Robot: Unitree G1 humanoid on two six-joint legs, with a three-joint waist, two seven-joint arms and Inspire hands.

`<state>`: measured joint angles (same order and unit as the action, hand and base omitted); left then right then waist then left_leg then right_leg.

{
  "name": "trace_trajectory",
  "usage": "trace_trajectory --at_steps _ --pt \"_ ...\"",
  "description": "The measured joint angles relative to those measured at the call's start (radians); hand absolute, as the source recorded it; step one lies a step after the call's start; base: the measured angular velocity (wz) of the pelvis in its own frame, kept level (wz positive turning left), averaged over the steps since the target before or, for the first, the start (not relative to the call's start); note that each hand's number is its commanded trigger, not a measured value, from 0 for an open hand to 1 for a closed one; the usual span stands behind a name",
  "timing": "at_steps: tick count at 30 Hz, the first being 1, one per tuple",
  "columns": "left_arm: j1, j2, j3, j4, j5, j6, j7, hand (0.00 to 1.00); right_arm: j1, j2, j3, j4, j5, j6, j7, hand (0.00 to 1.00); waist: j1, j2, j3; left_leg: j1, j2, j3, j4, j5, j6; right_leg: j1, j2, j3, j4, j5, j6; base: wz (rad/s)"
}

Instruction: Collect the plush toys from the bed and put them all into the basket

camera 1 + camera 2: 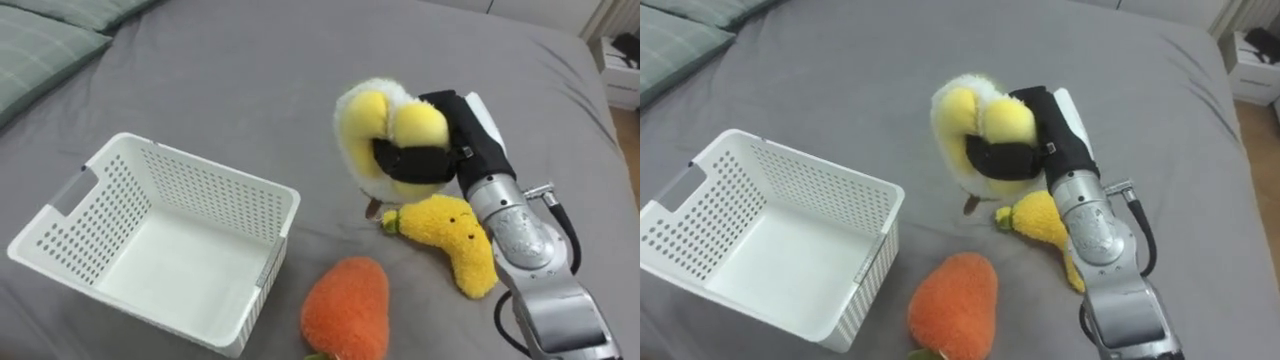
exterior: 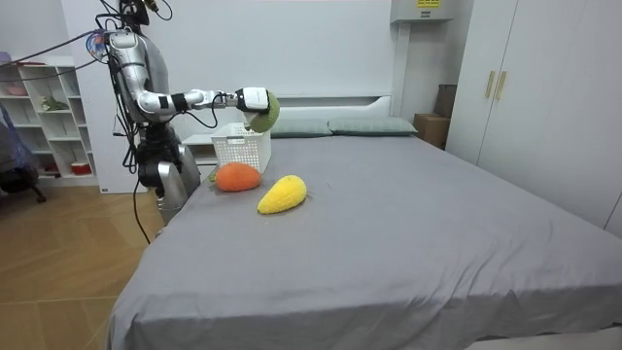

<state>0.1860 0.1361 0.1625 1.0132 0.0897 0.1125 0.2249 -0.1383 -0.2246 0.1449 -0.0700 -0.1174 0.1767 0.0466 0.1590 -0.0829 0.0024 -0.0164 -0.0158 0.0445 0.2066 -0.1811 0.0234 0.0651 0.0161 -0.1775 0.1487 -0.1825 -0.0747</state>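
Both eye views look steeply down from the robot's head, close over the grey bed (image 1: 250,80), set slightly apart sideways. The room view stands far off by the bed's foot, facing its pillows (image 2: 369,126). All three share the white basket (image 1: 200,195) and the yellow toy (image 1: 372,125) in the right hand (image 1: 440,160).

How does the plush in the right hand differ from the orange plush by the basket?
The yellow-and-white plush is gripped in the right hand and lifted off the bed; the orange plush lies on the bed, untouched. The yellow-and-white plush is two-coloured; the orange plush is mostly orange. The orange plush lies near the white basket; the yellow-and-white plush is held farther right. Both are soft toys and both are outside the basket.
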Motion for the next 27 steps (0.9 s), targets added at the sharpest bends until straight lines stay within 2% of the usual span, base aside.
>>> trace_trajectory --at_steps 5,7,11,13,15,17,18,19,27 --pt "-0.013 0.001 0.0 0.0 0.015 -0.002 -0.003 0.0 -0.009 0.011 0.028 -0.029 -0.044 0.012 0.0 1.0 0.029 -0.005 -0.0018 -0.009 -0.003 -0.008 -0.002 0.002 0.002 -0.011 -0.002 -0.006 0.001 0.001 0.001 0.02" --pt "-0.015 0.007 0.0 0.0 0.014 -0.001 -0.012 0.0 -0.029 0.022 0.06 -0.035 -0.051 0.021 -0.001 1.0 0.044 -0.008 -0.0001 -0.009 -0.013 -0.026 -0.002 0.002 0.002 -0.007 -0.003 -0.02 0.002 0.001 0.002 0.14" --pt "-0.022 0.015 0.0 0.0 0.014 0.006 -0.013 0.0 -0.076 0.031 0.12 -0.034 -0.057 0.025 -0.001 1.0 0.053 -0.014 0.0049 -0.009 -0.014 -0.043 0.0 0.01 0.006 0.002 -0.011 -0.05 0.002 0.0 0.005 0.23" --pt "-0.023 0.016 0.0 -0.003 0.014 0.007 -0.016 0.0 -0.084 0.032 0.133 -0.034 -0.062 0.025 -0.001 1.0 0.073 -0.017 0.0052 -0.012 -0.019 -0.055 0.002 0.009 0.01 0.011 -0.017 -0.061 0.003 -0.003 0.012 0.18" --pt "-0.022 0.015 -0.001 -0.009 0.012 0.011 -0.016 0.0 -0.086 0.032 0.141 -0.034 -0.057 0.025 -0.001 1.0 0.076 -0.017 0.008 -0.016 -0.028 -0.068 0.011 0.012 0.015 0.016 -0.024 -0.076 0.002 -0.006 0.018 0.25" --pt "-0.023 0.014 -0.002 -0.018 0.013 0.012 -0.018 0.0 -0.086 0.032 0.153 -0.034 -0.054 0.025 0.001 1.0 0.097 -0.023 0.0045 -0.017 -0.031 -0.07 0.012 0.012 0.019 0.012 -0.028 -0.076 0.002 -0.007 0.022 0.06" --pt "-0.023 0.017 -0.002 -0.025 0.015 0.012 -0.018 0.0 -0.087 0.034 0.166 -0.034 -0.055 0.025 0.001 1.0 0.105 -0.029 0.0002 -0.024 -0.034 -0.075 0.013 0.014 0.022 0.007 -0.03 -0.08 0.002 -0.007 0.025 0.03" --pt "-0.026 0.018 -0.001 -0.028 0.015 0.012 -0.018 0.0 -0.094 0.037 0.182 -0.034 -0.058 0.025 0.004 1.0 0.117 -0.032 0.0007 -0.025 -0.036 -0.075 0.013 0.015 0.025 0.007 -0.031 -0.084 0.004 -0.003 0.029 0.04" --pt "-0.044 0.011 0.0 -0.05 0.014 0.022 -0.013 0.0 -0.102 0.043 0.227 -0.033 -0.071 0.044 0.03 1.0 0.143 -0.032 0.0045 -0.032 -0.053 -0.096 -0.002 0.024 0.044 0.002 -0.046 -0.103 0.004 0.008 0.048 0.07"
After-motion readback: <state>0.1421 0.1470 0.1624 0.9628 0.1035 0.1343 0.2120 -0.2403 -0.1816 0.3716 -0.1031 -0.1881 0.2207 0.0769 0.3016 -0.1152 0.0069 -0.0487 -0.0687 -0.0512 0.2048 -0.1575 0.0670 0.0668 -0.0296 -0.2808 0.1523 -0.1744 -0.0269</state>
